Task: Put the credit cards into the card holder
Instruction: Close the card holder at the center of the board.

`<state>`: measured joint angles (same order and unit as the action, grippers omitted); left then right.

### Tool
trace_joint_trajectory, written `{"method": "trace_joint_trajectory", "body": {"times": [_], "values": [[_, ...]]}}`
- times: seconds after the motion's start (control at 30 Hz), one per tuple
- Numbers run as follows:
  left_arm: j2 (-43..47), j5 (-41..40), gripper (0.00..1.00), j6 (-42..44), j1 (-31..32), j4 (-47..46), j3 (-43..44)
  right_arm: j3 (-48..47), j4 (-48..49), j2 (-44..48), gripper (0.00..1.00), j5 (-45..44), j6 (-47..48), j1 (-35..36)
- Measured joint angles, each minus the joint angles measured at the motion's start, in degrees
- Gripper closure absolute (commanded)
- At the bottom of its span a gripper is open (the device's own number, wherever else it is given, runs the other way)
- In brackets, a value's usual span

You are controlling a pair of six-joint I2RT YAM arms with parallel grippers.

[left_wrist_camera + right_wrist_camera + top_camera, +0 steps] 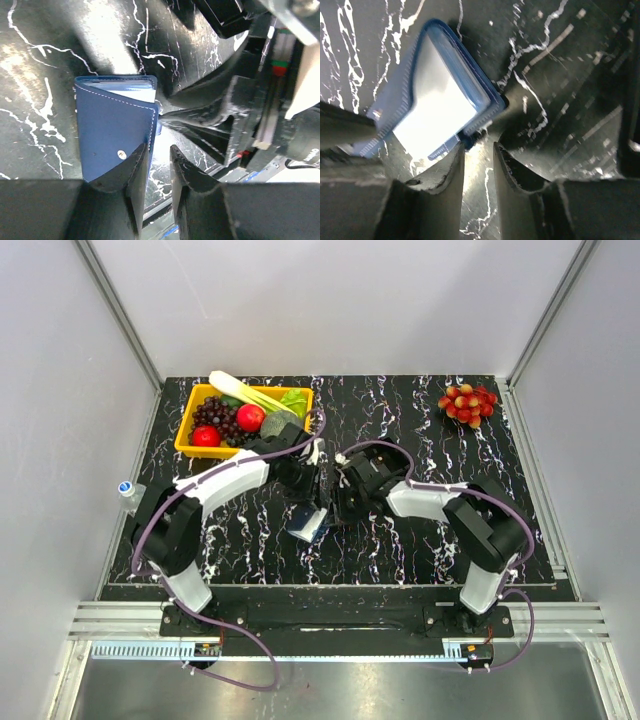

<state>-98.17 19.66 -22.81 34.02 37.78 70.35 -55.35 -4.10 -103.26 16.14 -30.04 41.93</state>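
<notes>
Two narrow, empty gaps: my left gripper point(160, 150) and right gripper point(478, 150) crowd the card holder point(115, 135) lying on the table point(40, 60). Light, floppy, likely slick; I'd pinch its stitched edge.

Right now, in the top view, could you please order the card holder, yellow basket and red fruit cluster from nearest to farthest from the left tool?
From the left tool:
1. card holder, at its tips, mid-table.
2. yellow basket, back left.
3. red fruit cluster, back right corner.
</notes>
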Motion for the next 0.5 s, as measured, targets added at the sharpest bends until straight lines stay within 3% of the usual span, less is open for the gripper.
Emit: {"method": "trace_joint_trajectory", "body": {"times": [0.1,0.3,0.5], "values": [[2.58,-2.27,0.59,-1.14,-0.15,-1.03,-1.49,2.82,-0.17,3.08,0.64,-1.86,0.31,0.00],[12.35,-5.66,0.50,-3.06,-0.39,-2.38,-4.44,5.86,1.97,8.20,0.55,-1.55,5.75,0.00],[14.84,-2.43,0.47,-4.98,-0.33,-8.68,-7.63,9.57,8.68,9.31,0.53,-0.96,13.35,0.00]]}}
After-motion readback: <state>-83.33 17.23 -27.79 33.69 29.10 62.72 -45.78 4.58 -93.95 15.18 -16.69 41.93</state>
